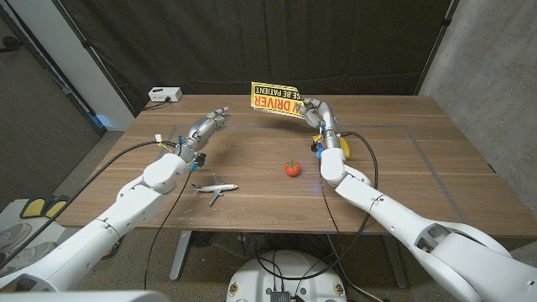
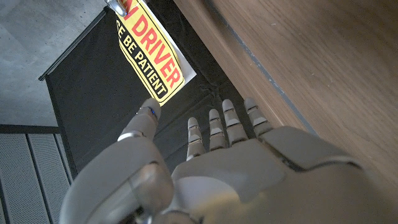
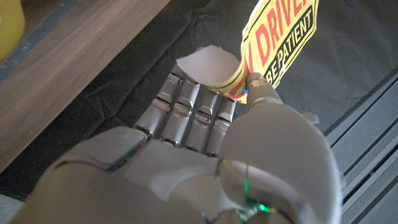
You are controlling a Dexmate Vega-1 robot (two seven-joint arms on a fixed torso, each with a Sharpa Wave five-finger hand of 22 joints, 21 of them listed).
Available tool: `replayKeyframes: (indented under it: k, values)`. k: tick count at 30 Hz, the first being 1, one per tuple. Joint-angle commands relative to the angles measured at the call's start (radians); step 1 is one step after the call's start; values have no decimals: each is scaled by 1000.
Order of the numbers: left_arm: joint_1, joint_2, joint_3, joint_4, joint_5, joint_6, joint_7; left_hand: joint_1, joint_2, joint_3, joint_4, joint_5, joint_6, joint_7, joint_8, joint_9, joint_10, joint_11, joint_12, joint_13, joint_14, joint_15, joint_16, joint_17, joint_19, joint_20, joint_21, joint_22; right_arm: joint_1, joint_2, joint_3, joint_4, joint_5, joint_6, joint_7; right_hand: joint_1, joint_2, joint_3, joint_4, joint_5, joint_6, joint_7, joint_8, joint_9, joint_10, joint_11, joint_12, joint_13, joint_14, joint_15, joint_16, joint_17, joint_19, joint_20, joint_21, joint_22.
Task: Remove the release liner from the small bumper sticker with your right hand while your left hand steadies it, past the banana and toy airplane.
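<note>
Sticker [image 1: 278, 100] is up off the counter [image 1: 403, 180], well beyond the airplane [image 1: 213, 189], pinched at one end by my right robot hand [image 1: 315, 110]. Left robot hand [image 1: 210, 126] is open, holding nothing. Thin and floppy, so I'd steady the free end.

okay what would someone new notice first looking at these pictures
The yellow bumper sticker, lifted above the table's far edge, pinched in the right hand. The left hand hovers nearby with fingers spread, holding nothing. Nearer, a toy airplane and a small red fruit sit on the wooden table.
</note>
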Motion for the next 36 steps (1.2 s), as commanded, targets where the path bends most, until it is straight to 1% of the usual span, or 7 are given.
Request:
replayKeyframes:
  k: [1,4,13,17,22,32,36]
  values:
    - [-6,20,5,-31,119,51,103,42,-15,-8,-5,-4,25,4,12,4,17,-2,14,12,12,1,9,11,15,8,6,3,-56,7,77,-19,109,133,65,-9,0,-6,-3,-5,7,8,-1,3,10,4,5,4,11,-81,4,4,-1,9,5,4]
    - [-12,13,4,-20,119,40,101,61,-27,-17,-3,-5,25,14,10,5,18,-4,18,17,9,-4,11,16,16,4,7,3,-69,2,88,-35,124,148,88,-8,0,-8,-4,-7,8,8,-4,3,11,4,6,6,13,-81,6,8,-2,9,8,4]
    - [-24,2,-15,8,108,-5,92,86,-45,-44,6,-7,54,-17,16,5,35,-14,34,28,18,-12,22,28,19,0,8,4,-96,-11,118,-59,186,203,184,-6,3,-10,-5,-12,5,13,-11,4,9,5,4,9,15,-81,8,15,-1,10,15,4]
    - [-45,10,-26,18,94,-40,52,99,-126,-95,6,0,71,-19,17,5,42,-26,48,38,17,-16,23,35,20,-1,7,4,-106,-14,126,-66,200,227,215,-11,2,-14,-2,-16,4,11,-14,5,7,4,3,10,14,-81,8,18,-7,8,16,4]
    - [-65,16,-35,21,65,-67,1,102,-150,-112,11,7,75,-19,15,5,41,-26,52,43,11,-14,22,38,19,-1,6,4,-122,-8,139,-73,204,253,225,-12,4,-17,-1,-20,13,17,-14,5,18,12,6,12,22,-82,13,24,-2,9,23,5]
    - [-106,47,-36,15,32,-55,-88,176,-104,-106,15,14,140,-17,27,6,57,-41,69,54,13,-22,31,51,23,-2,7,4,-152,-9,164,-101,225,298,264,-8,7,-18,-3,-24,16,19,-18,6,20,11,6,15,26,-80,15,29,0,9,31,5]
    - [-121,51,-33,17,25,-54,-110,235,-71,-109,15,3,190,-4,35,6,123,-68,102,63,75,-59,66,65,60,-11,22,4,-161,-13,171,-115,233,302,283,-9,7,-20,-2,-26,17,20,-20,6,21,12,6,15,28,-80,15,31,0,9,34,5]
